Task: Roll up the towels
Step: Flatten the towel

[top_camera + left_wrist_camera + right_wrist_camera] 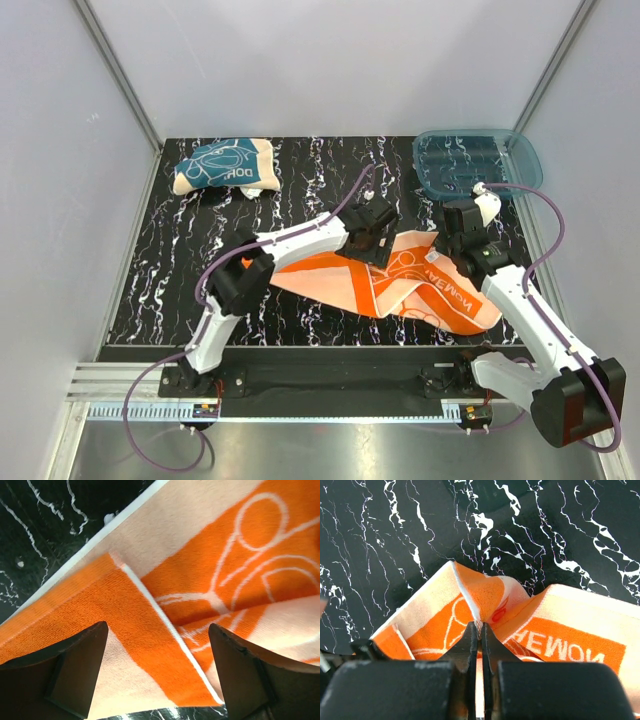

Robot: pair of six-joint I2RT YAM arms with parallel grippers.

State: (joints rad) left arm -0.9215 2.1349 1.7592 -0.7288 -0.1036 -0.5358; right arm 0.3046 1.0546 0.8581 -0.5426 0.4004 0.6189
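The orange towel (pixel 410 285) lies crumpled and partly folded on the black marbled table, front centre-right. My left gripper (pixel 372 250) hovers open over its left part. In the left wrist view the two dark fingers (pixel 75 665) stand wide apart above a folded orange flap (pixel 150 645), holding nothing. My right gripper (pixel 447 245) is shut on a pinch of the orange towel's white-hemmed edge (pixel 481 622), lifting it into a peak. The dark teal towel (pixel 225 165) lies bunched at the back left, away from both grippers.
A translucent blue plastic tray (pixel 478 160) sits at the back right corner, just behind the right wrist. Grey walls enclose the table (pixel 300 190) on three sides. Purple cables loop off both arms.
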